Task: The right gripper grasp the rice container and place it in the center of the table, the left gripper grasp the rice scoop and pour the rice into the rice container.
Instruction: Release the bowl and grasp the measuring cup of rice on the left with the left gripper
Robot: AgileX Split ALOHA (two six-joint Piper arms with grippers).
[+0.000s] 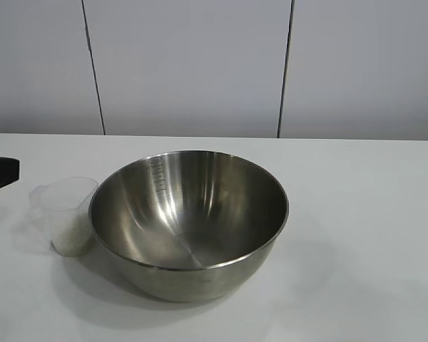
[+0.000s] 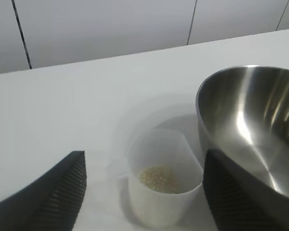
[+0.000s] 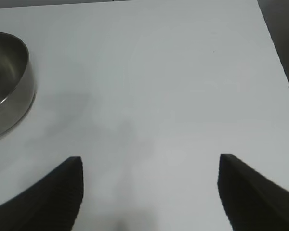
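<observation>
My left hand [image 2: 143, 192], a black claw with two ribbed wedge fingers, stands spread with the small clear frosted plastic rice scoop [image 2: 160, 183] still ahead of the fingers and not yet touched. The scoop sits upright on the wide white bench [image 1: 357, 214], a low pale heap of rice [image 2: 160, 178] in its bottom, just beside the big shiny stainless-steel rice container [image 1: 189, 224] at mid-bench.

My worry is the finger on the bowl side: it is still well away from the steel wall, but at the scoop, closing could knock the bowl or pin the light cup against it and tip the grains out. The cup is thin plastic and, I judge, would slide or flex under an off-centre squeeze.

Open bench lies on the scoop's far side from the bowl.

My right hand [image 3: 149, 192] hangs spread over bare bench, apart from the bowl.
</observation>
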